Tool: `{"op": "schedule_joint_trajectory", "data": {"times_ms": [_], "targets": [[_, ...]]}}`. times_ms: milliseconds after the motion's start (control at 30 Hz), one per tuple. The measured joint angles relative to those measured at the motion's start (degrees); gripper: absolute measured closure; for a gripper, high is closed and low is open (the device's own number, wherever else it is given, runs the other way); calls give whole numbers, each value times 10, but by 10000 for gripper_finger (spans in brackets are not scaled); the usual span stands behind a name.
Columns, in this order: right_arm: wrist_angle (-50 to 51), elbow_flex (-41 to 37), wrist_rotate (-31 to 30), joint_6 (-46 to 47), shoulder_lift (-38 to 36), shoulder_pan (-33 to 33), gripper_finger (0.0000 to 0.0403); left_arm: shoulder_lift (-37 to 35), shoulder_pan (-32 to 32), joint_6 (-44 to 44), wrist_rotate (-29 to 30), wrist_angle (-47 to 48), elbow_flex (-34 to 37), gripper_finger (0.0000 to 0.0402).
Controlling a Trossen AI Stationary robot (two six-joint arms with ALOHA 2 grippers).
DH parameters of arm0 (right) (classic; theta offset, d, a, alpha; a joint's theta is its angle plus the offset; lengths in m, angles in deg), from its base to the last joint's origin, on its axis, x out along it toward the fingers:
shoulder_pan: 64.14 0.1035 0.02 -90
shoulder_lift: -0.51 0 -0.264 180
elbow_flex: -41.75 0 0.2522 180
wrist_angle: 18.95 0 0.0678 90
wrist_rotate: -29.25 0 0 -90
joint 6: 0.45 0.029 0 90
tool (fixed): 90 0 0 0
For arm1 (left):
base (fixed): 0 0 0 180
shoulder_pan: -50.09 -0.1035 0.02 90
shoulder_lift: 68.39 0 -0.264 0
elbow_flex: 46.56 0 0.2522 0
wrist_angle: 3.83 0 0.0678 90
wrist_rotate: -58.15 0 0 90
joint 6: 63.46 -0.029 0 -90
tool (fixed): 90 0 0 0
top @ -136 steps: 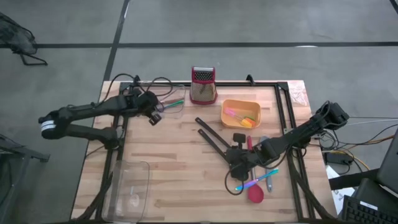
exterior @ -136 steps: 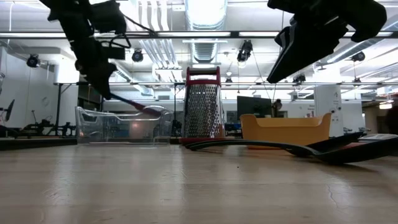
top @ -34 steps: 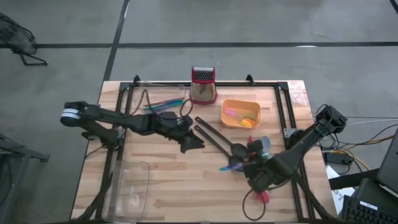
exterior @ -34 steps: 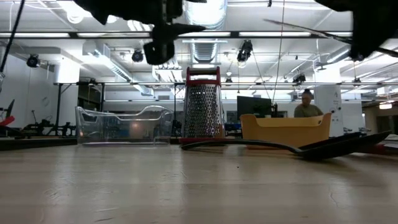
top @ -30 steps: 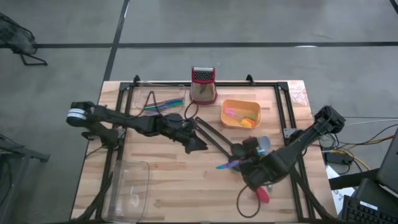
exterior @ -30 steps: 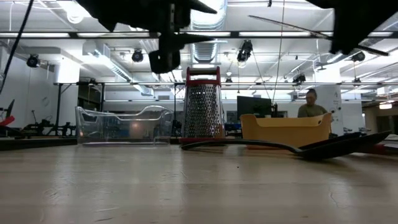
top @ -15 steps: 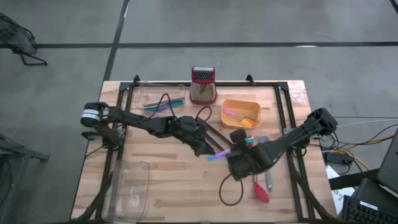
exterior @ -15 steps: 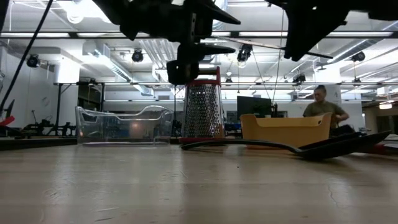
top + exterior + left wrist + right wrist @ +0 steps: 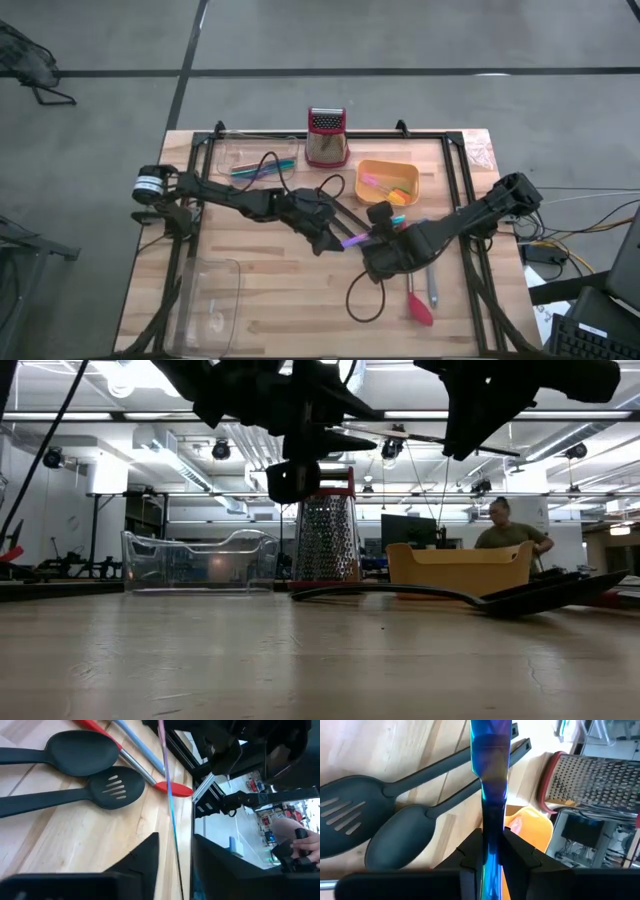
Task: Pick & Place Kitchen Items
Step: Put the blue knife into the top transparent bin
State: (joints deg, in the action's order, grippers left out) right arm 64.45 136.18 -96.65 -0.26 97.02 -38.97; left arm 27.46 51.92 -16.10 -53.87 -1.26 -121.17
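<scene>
My right gripper (image 9: 370,243) is shut on a slim iridescent blue-purple piece of cutlery (image 9: 352,241), held above the middle of the table. My left gripper (image 9: 328,240) is open. Its two fingers stand on either side of the cutlery's free end (image 9: 172,815) with gaps on both sides. Below them a black spoon (image 9: 80,755) and a black slotted spoon (image 9: 112,790) lie flat on the wood. A red spoon (image 9: 415,305) and a grey utensil (image 9: 432,290) lie at the near right. My right gripper pinches the iridescent cutlery (image 9: 492,827) partway along between its two fingers (image 9: 517,850). The fingers come down at a slant from the table's right and lie along it. One end sticks straight out past the fingertips toward my left gripper, clear of the table.
An orange tub (image 9: 372,192) with small coloured pieces stands at the far right of centre, and a steel grater with a red top (image 9: 327,137) behind it. One clear tray (image 9: 232,152) holds cutlery at the far left; another (image 9: 212,300) lies at the near left. A person (image 9: 510,532) is behind the table.
My right gripper has lifted the iridescent cutlery a little and shifted it slightly toward the table's far edge, held level and clear of the wood. My left gripper has gone toward the table's right until its fingers stand around the cutlery's free end.
</scene>
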Motion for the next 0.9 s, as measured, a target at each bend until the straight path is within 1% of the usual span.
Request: {"op": "schedule_joint_trajectory", "data": {"times_ms": [133,233,267,433,533,633,733,900], "targets": [[-4,5,-2,-5,0,0,357,0,0,-10,-3,6,0,334],[-6,5,-1,-14,0,0,361,0,0,-19,-7,3,0,381],[-7,5,-1,-16,0,0,360,0,0,-21,-5,7,0,389],[-12,5,0,-8,0,0,325,0,0,-40,-3,16,0,396],[-11,5,1,11,-2,0,302,-7,0,-59,10,53,1,397],[-9,5,1,25,-6,1,280,-23,0,-82,42,115,1,398],[-8,5,1,27,-10,4,260,-48,0,-106,88,190,1,399],[-10,5,1,28,-19,12,231,-111,-1,-147,203,319,1,399]]}}
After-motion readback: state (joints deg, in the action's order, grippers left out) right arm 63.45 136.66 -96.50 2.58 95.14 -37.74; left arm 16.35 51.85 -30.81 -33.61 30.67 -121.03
